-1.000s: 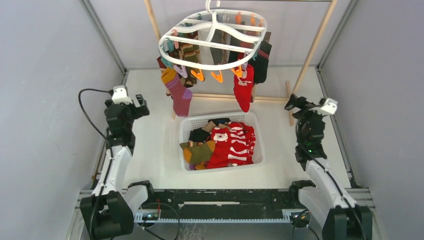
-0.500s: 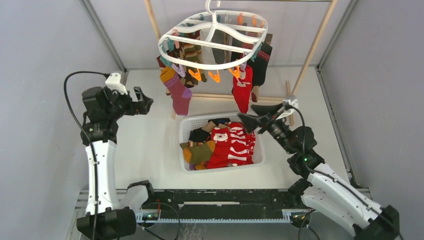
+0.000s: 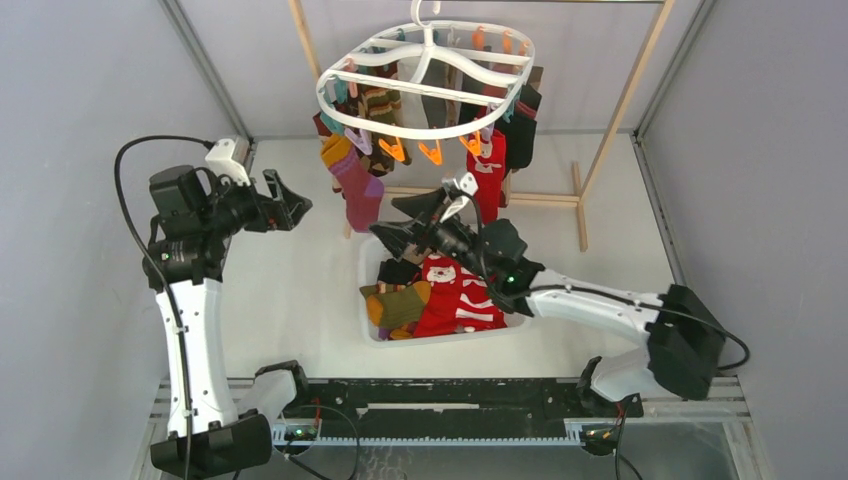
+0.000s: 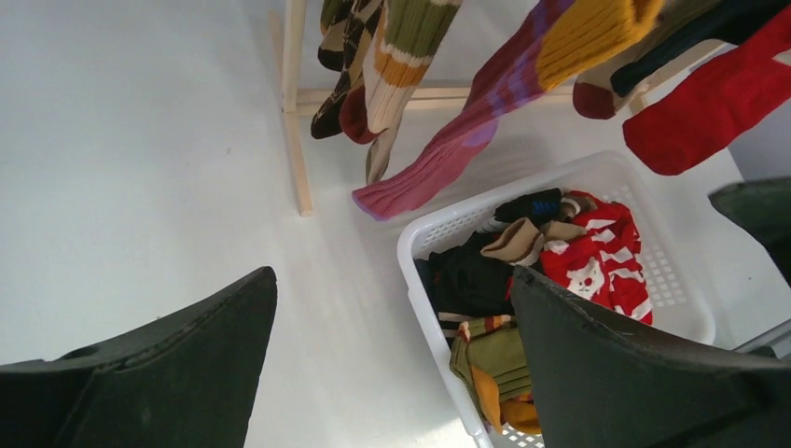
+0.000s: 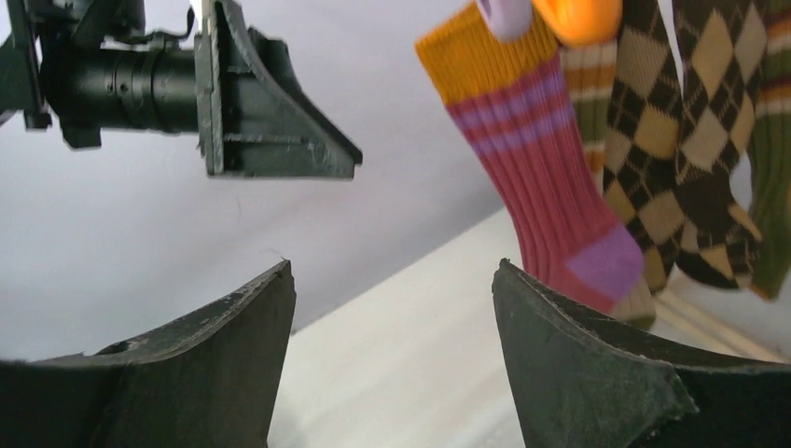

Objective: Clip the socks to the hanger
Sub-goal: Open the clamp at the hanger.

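The white plastic oval hanger hangs above and just beyond the right pincer, with loose socks in the white slotted basket directly beneath it; that pincer has swung in from the bench's right side, closing but still empty; the left pincer, now raised, gapes empty too; a sock pickup probably follows.

White slotted basket sits mid-table on the white table, just in front of the bare wooden frame. Frame's base bar lies flat behind the basket, uprights slant up. Grey walls either side. Black rail along near edge.
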{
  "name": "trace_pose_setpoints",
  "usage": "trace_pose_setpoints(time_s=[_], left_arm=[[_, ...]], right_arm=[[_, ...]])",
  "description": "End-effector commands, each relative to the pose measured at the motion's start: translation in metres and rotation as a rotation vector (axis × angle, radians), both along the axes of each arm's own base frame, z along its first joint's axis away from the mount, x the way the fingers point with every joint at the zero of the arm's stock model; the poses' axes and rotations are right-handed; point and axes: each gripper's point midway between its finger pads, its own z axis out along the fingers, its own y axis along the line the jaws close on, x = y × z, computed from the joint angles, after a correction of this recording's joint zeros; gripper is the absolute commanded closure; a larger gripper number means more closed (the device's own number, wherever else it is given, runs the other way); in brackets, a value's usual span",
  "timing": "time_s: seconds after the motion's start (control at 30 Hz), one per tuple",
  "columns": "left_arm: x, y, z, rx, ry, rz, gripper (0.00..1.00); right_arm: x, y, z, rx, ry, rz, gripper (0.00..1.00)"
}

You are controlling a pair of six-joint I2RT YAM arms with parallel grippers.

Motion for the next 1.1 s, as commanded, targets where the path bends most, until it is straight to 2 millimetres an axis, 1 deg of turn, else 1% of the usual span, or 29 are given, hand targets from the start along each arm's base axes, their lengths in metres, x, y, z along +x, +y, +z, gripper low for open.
trace_pose_setpoints(time_s=[0.0,0.03,0.1,0.2,0.37,0.47,0.57,0.8,0.93,1.07], left_arm=[[-0.009,-0.005,0.036,-0.017,-0.065,-0.011,0.03],[-0.01,-0.006,0.037,-0.019,-0.068,-0.015,0.03],[-0.013,-0.008,0.039,-0.025,-0.073,-0.026,0.02],[-0.015,-0.012,0.041,-0.032,-0.078,-0.047,0.01],[-0.018,-0.016,0.043,-0.031,-0.081,-0.075,0.0],[-0.02,-0.017,0.044,-0.027,-0.082,-0.085,0.0],[-0.022,-0.019,0.046,-0.025,-0.086,-0.098,0.0],[-0.021,-0.02,0.047,-0.034,-0.08,-0.105,0.0],[-0.022,-0.02,0.048,-0.032,-0.084,-0.105,0.0],[-0.024,-0.02,0.05,-0.026,-0.093,-0.102,0.0]], right_arm=[[0.009,0.01,0.074,0.205,-0.142,-0.008,0.17],[0.014,0.012,0.078,0.228,-0.151,-0.018,0.18],[0.026,0.016,0.075,0.253,-0.149,-0.037,0.19],[0.04,0.015,0.079,0.305,-0.146,-0.041,0.2],[0.051,0.016,0.093,0.356,-0.177,0.002,0.21],[0.053,0.015,0.103,0.392,-0.191,0.034,0.22],[0.056,0.013,0.109,0.428,-0.2,0.059,0.25],[0.055,0.02,0.113,0.446,-0.202,0.103,0.33],[0.058,0.018,0.114,0.467,-0.192,0.099,0.4],[0.055,0.017,0.116,0.488,-0.193,0.112,0.48]])
